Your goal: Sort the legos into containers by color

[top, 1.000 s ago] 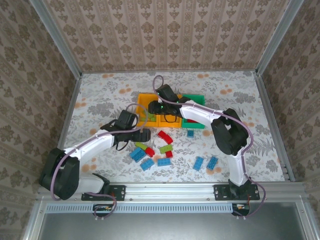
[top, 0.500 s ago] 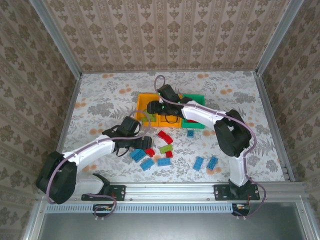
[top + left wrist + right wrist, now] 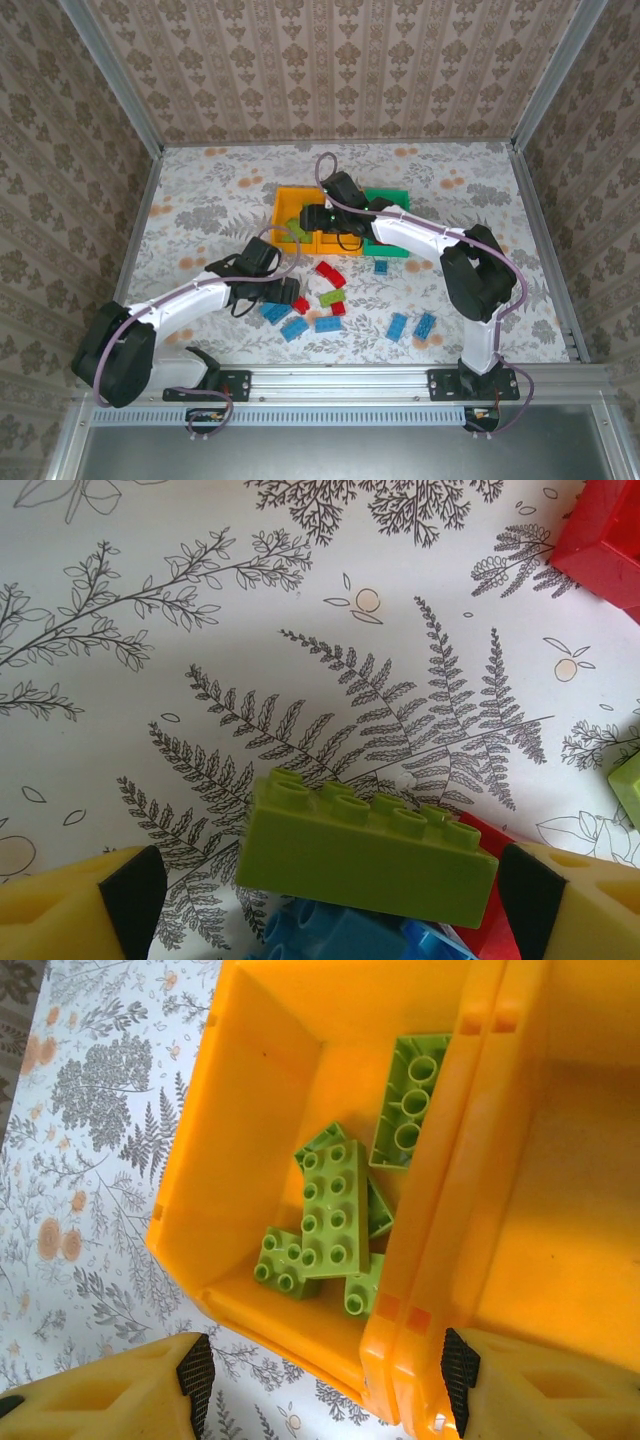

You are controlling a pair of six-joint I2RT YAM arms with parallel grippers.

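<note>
In the view from above, the left pincer (image 3: 285, 290) had been brought forward across the counter (image 3: 200, 200) onto the near-left end of the scattered legos (image 3: 325, 323). The green brick that had shown there a second earlier was now covered by it. The right pincer (image 3: 308, 222) was held over the end orange bin (image 3: 290, 200) of the containers, and its arm had been shifted only slightly.

In the left wrist view, a lime green lego (image 3: 365, 845) was framed between the fingers (image 3: 120, 900) of the left pincer (image 3: 330, 892). It was propped partly on a blue lego (image 3: 340, 935), and a red lego (image 3: 600, 540) lay further ahead and to one side. The jaws stood wide, drawn in a little from their widest. One pad was just beside the brick's end and the other was clearly apart from it, so nothing was gripped yet. A grasp on this brick was judged to be in preparation.

In the right wrist view, the end orange bin (image 3: 260, 1110) lay below and ahead of the right pincer (image 3: 326, 1375), with several sorted green legos (image 3: 330, 1210) resting inside. The jaws had been widened from partly open to somewhat more than half open, and nothing was held between them. From this it was judged that a green brick had just been released there, so the bin was serving for green and the left arm's brick was probably bound for it as well.
</note>
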